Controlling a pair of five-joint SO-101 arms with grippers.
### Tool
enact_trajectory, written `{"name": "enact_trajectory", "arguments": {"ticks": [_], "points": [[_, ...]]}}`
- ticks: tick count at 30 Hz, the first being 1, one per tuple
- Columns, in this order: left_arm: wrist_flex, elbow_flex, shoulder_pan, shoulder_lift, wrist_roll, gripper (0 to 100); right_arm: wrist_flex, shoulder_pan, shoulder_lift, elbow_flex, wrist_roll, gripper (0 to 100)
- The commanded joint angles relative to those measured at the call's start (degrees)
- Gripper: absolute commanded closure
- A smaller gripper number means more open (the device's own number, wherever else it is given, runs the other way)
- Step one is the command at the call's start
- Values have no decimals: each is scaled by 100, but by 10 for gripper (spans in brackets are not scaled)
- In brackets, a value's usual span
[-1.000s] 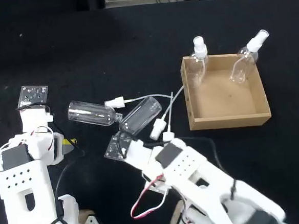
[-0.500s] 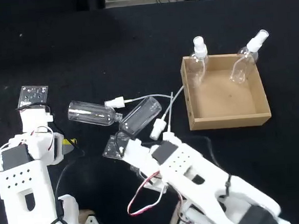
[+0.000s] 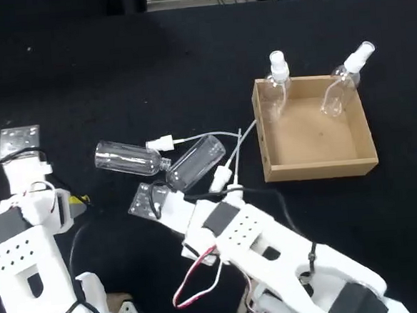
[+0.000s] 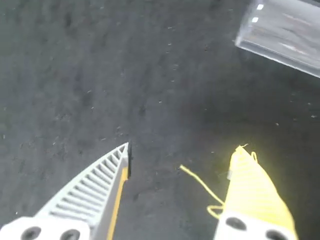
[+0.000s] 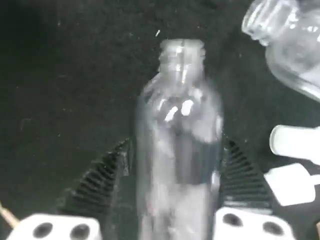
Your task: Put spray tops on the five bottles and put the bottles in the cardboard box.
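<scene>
An uncapped bottle (image 5: 177,100) sits between the fingers of the right end effector (image 5: 176,155), which is open around it, not gripping it; a second open bottle (image 5: 292,47) and two loose spray tops (image 5: 295,142) lie just beside it on the black counter (image 3: 117,77); the cardboard box (image 3: 317,169) holds two capped bottles (image 3: 275,87); the left end effector (image 4: 182,165) hangs released above the counter.

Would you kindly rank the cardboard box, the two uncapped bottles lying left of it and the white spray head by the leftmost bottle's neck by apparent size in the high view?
1. cardboard box, clearly largest.
2. leftmost bottle and angled bottle: about alike, so unranked.
3. white spray head, smallest.
</scene>
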Motion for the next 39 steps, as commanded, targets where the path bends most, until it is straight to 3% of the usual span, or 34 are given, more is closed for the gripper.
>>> {"name": "enact_trajectory", "arguments": {"ticks": [1, 7, 17, 29, 31, 35, 39], "points": [[44, -251, -312, -79, -9, 700, 607, -35, 31, -734, -105, 744], [44, -251, -295, -79, -9, 700, 730, -26, 66, -813, -44, 740], [44, -251, -295, -70, 0, 700, -352, -26, 66, 92, 97, 742], [237, -312, -286, -79, 0, 700, -431, -26, 66, 611, 413, 747], [387, -391, -286, -79, 0, 700, -431, -26, 57, 637, 431, 794], [492, -497, -286, -79, 0, 700, -422, -26, 4, 391, 352, 995], [492, -453, -286, -79, 0, 700, 202, 158, 4, -259, 62, 990]]}}
